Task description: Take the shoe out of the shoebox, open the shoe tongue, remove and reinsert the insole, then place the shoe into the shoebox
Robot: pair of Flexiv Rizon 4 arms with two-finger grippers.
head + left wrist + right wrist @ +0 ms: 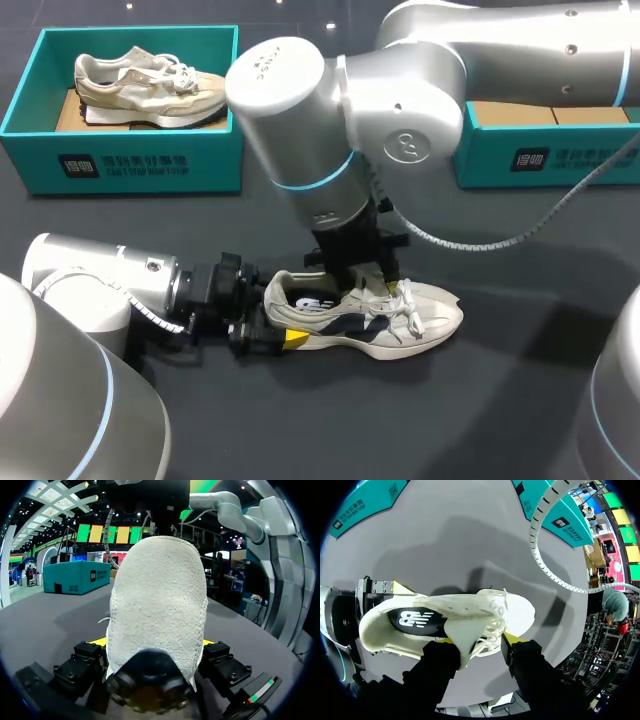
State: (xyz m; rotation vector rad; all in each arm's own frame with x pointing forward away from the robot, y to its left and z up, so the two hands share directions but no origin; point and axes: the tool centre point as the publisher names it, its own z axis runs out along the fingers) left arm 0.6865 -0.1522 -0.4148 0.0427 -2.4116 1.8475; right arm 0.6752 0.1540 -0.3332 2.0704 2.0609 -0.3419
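Note:
A white and navy shoe (400, 320) lies on its sole on the dark table, toe pointing right. My left gripper (275, 320) comes in low from the left, a finger pressed to each side of the heel (157, 595). From above, my right gripper (358, 280) hangs over the laces. In the right wrist view its fingers (512, 645) straddle the raised tongue (462, 630) and the laces. One finger touches the tongue and a small gap shows at the other. The black insole (417, 620) lies inside the shoe.
A teal shoebox (120, 160) at the back left holds a second, beige shoe (150, 85). Another teal box (540, 150) stands at the back right behind my right arm. A ribbed cable (520, 235) hangs from that arm over the table.

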